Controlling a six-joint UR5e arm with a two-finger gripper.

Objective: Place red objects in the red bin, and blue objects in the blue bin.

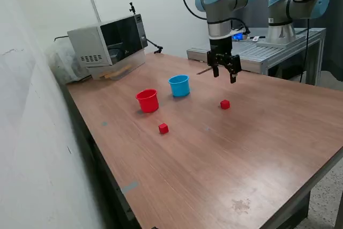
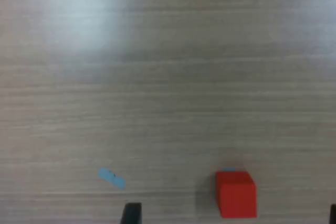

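Red cubes are what I have left to sort: one [image 1: 225,104] lies on the bare desk [image 1: 225,154] just below and in front of my claw [image 1: 224,74], the other [image 1: 163,128] sits nearer the desk's front, toward the exterior view's left, a little in front of the red cup [image 1: 147,101]. The light-blue cup [image 1: 179,86] stands just beside the red cup, on its exterior-view right, both upright and apart from each other. No dark-blue cubes show on the open desk; whether any lie inside the blue cup I cannot tell from here. My claw hangs above the desk, fingers pointing down, spread apart and holding nothing. The wrist view shows a red cube [image 2: 235,194] on the wood grain, roughly centred between the finger tips, with a small blue mark [image 2: 112,178] on the surface well apart from it. I judge the step in hand to be the approach to the nearer red cube. The next move calls for descending to the desk, clenching, then carrying it across past the blue cup to the red cup. A grey microwave [image 1: 110,41] stands at the far corner, clear of the work.
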